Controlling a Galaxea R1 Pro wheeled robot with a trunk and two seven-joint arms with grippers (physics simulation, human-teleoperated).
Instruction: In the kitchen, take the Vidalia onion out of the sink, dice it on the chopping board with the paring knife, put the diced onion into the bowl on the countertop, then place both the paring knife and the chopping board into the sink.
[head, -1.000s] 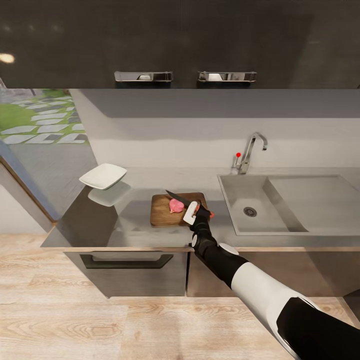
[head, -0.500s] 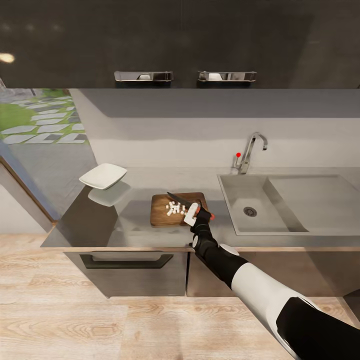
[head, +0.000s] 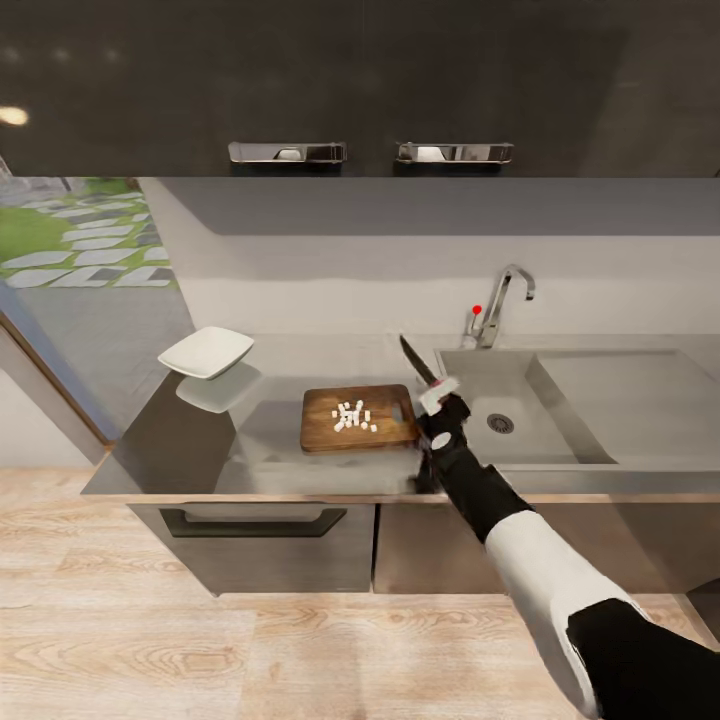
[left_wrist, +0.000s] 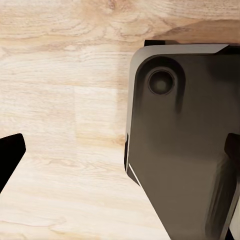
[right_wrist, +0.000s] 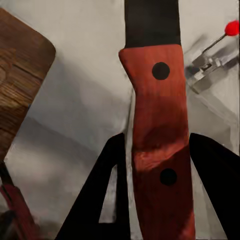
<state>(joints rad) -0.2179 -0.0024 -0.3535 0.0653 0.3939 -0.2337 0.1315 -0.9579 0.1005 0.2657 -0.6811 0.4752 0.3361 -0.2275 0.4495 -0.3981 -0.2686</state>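
diced vidalia onion, a cluster of tiny white cubes (head: 352, 416), lies on the rectangular brown wooden chopping board with slot handle (head: 322, 430), board flat on the smooth grey metal countertop (head: 250, 440), just left of the rectangular stainless-steel sink (head: 520, 400). shallow white squarish bowl (head: 206, 351) sits well apart at the counter's left end, nothing visible in it.

slim paring knife, red-orange handle (right_wrist: 155, 145) and dark pointed blade (head: 417, 361), is pinched between the right gripper (head: 440, 400) fingers, held above the counter between board and sink, tip pointing up and away. left gripper state: cannot tell; its wrist camera faces pale plank floor (left_wrist: 60, 100) and a dark rounded body part.

judgement: dicing looks done; cubes not yet in bowl. risks: moving small loose cubes to a distant bowl, they may scatter onto the counter if the board tilts; knife may slip if grip is off-centre on the handle
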